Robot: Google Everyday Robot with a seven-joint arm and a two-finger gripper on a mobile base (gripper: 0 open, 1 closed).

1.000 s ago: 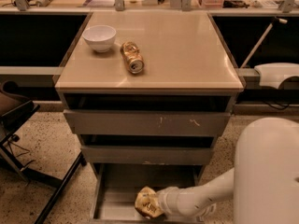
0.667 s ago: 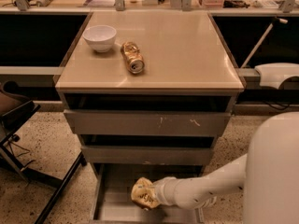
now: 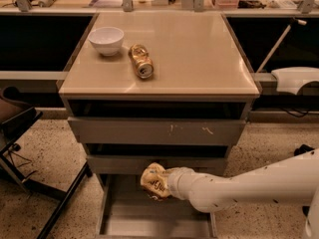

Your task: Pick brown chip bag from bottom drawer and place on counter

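Bag (image 3: pixel 154 181), tool (image 3: pixel 167 184) higher; above drawer (image 3: pixel 149 218)

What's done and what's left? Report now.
Done: bottom drawer open, brown chip bag gripped. In hand: the gripper holds it above the drawer floor. Left: raise it and set it on the counter, which holds a can and bowl.
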